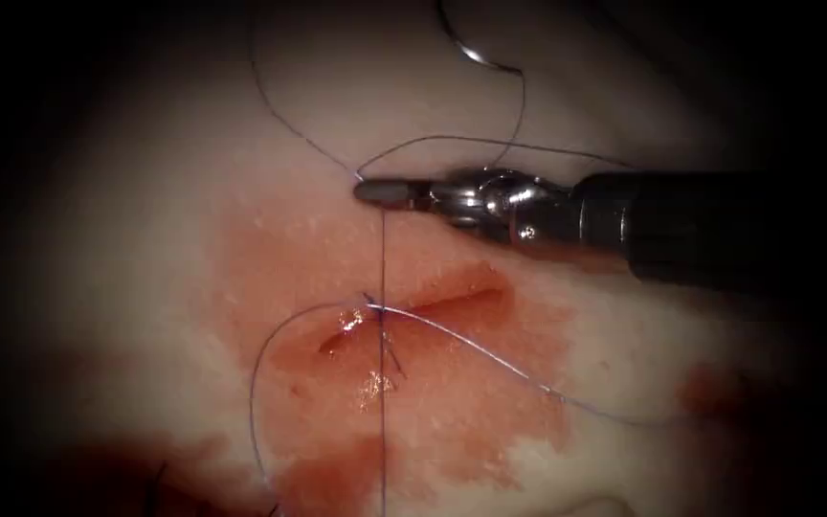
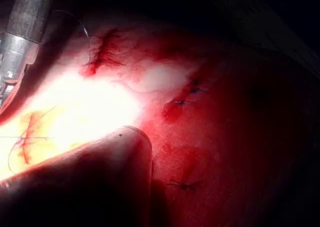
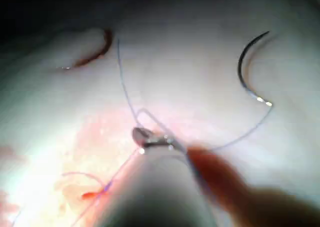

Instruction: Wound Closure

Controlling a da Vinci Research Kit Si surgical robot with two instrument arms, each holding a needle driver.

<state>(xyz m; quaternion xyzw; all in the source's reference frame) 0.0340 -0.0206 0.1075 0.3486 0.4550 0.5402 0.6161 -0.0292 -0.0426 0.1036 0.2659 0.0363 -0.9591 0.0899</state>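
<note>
1. Steel jaws of the right tool (image 1: pixel 380 192) are closed on the thread (image 1: pixel 383 249), which runs taut from the tip down to the cut (image 1: pixel 413 314).
2. Needle (image 1: pixel 476 53) lies free on the tissue (image 1: pixel 145 239) above the tool, outside the tissue; its upper end is cut off by the endoscope view's edge. The right wrist view shows its curve (image 3: pixel 245 69).
3. Red fluid (image 1: pixel 452 402) surrounds the cut.
4. Left tool (image 2: pixel 17 42): its shaft alone is visible in the left wrist view, with the jaws out of frame, so I cannot tell their state.

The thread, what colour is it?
Dark bluish thread, clearest in the endoscope view.
</note>
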